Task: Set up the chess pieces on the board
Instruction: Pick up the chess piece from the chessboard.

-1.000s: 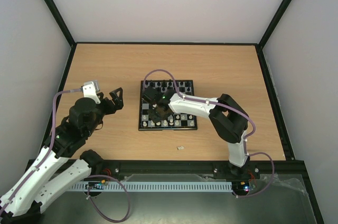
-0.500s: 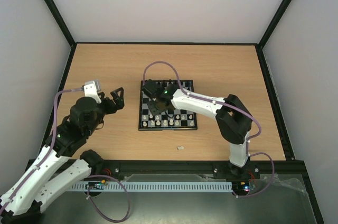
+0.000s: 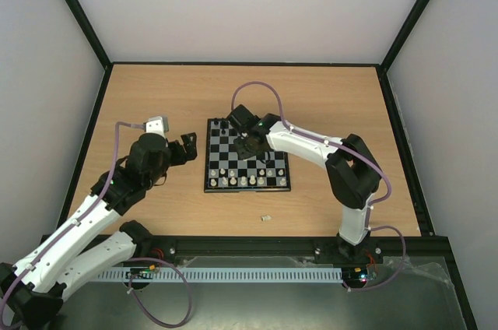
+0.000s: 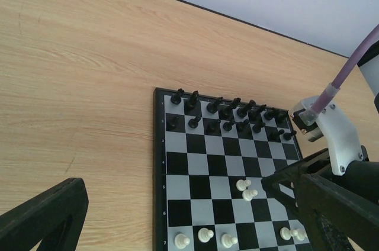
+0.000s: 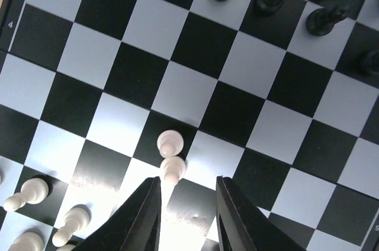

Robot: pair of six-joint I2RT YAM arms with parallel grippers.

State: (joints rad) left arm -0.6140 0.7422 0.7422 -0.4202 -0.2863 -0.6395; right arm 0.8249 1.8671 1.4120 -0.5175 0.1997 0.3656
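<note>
- Board (image 3: pixel 230 156): lies flat near the middle of the table (image 3: pixel 156 96).
- Black pieces (image 4: pixel 193 122): stand in the two far rows.
- White pieces (image 4: pixel 205 235): most stand along the near rows.
- Two white pieces (image 5: pixel 170 142): touch each other mid-board.
- Right gripper (image 5: pixel 188 183): low over the board, fingers slightly parted with nothing between them, the left fingertip just beside the nearer of the pair.
- Left gripper (image 3: pixel 189 149): spread wide and empty, beside the board's left edge.
- Small pale object (image 3: pixel 265 218): on the table, off the board.

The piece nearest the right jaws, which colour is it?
The piece is cream-white; the right wrist view shows it best.
</note>
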